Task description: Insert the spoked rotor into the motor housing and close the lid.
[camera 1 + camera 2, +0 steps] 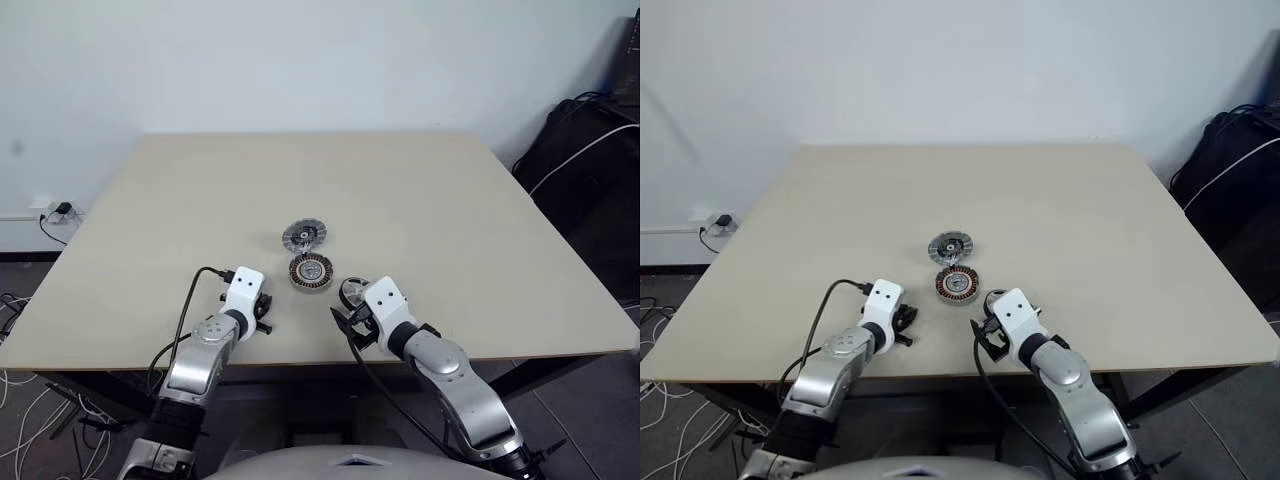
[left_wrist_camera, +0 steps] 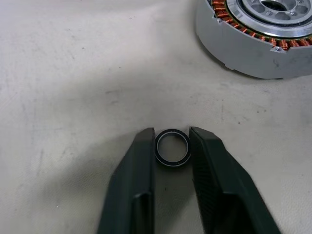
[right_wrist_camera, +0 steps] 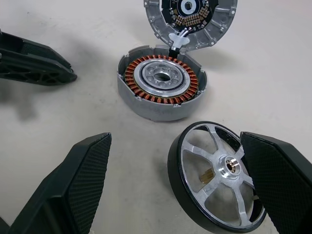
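Observation:
The motor housing point(image 1: 311, 271), a grey cup with copper windings, sits open at the table's middle. Its round grey lid point(image 1: 303, 236) is opened just behind it, inner face showing. The spoked rotor point(image 3: 214, 180), silver spokes in a black rim, rests on the table below and beyond the fingertips of my right gripper point(image 3: 174, 141), partly hidden by one finger; this gripper is open and not gripping it. Left of the housing, my left gripper point(image 2: 171, 131) is low on the table, its fingertips point(image 2: 146, 141) closed against both sides of a small black ring point(image 2: 171, 165) that lies flat.
The beige table point(image 1: 450, 220) has wide free room behind and to both sides of the parts. Its front edge runs just under both wrists. A black bag point(image 1: 585, 150) with a white cable stands off the table's right side.

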